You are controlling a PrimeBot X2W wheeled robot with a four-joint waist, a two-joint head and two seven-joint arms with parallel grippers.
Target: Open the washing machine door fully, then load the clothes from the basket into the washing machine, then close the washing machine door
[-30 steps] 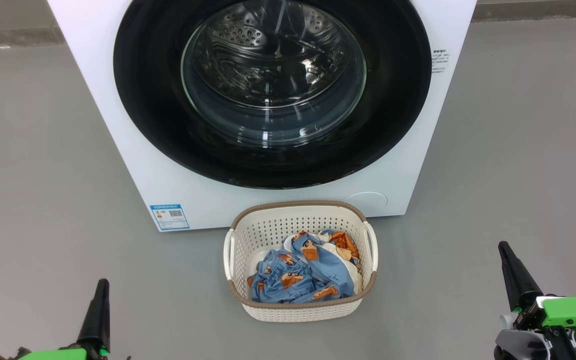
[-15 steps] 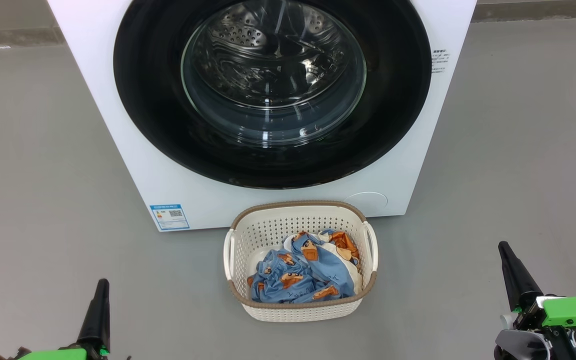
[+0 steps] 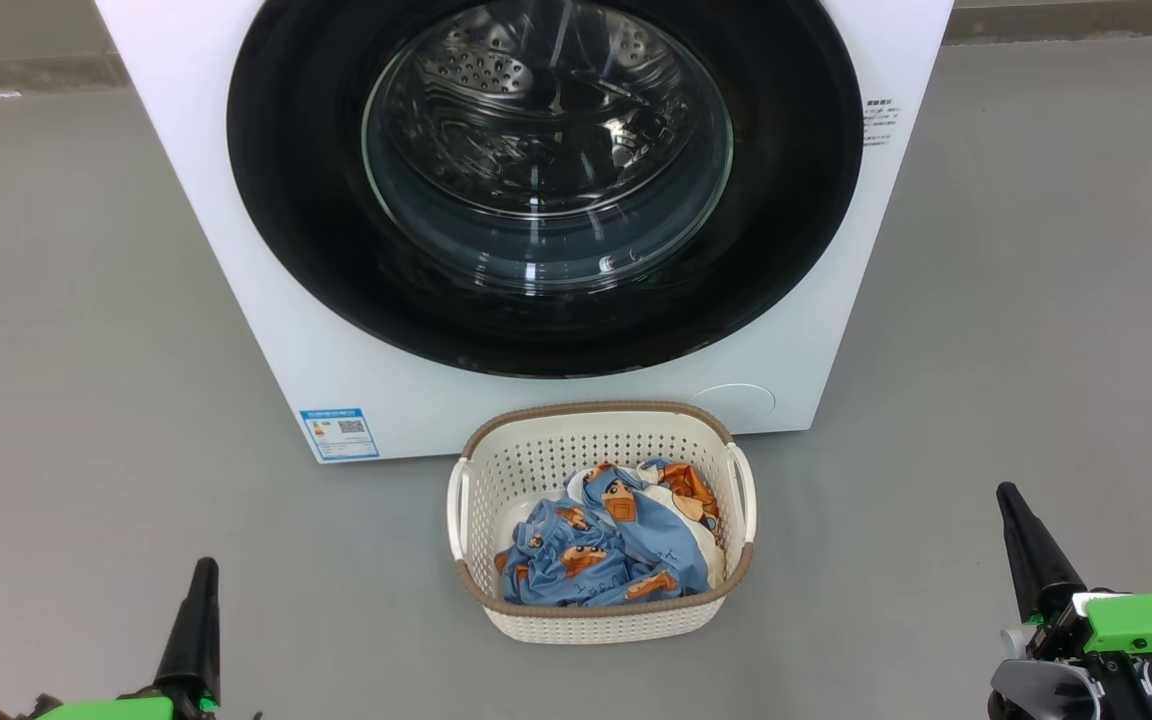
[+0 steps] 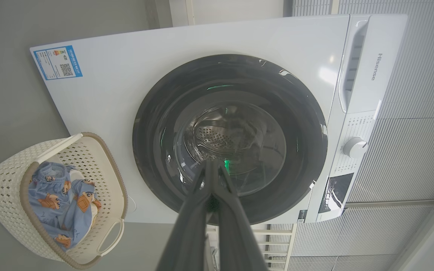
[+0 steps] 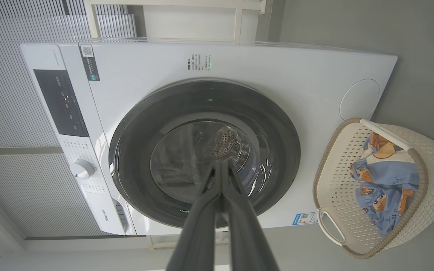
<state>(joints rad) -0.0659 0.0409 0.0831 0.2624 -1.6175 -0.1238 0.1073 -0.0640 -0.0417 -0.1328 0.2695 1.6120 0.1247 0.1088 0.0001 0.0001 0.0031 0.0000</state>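
The door (image 3: 546, 180) is slightly ajar; opening it is judged the step in hand, its edge to be reached next. Clothes (image 3: 601, 550) are kept in the basket (image 3: 596, 408) at the machine's foot. Left gripper (image 4: 212, 163) and right gripper (image 5: 220, 163) are clenched, empty.

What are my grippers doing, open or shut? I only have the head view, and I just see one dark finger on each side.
Observer: The left wrist view shows the left gripper shut, its two fingers meeting at the tips with nothing between them.
Operator: And the right?
Observer: In the right wrist view, the right gripper is also shut on nothing.
Operator: Is the door closed at the top? My view cuts that off.
Observer: No. The whole washing machine door shows there, and it stands slightly out from the washing machine at one side.
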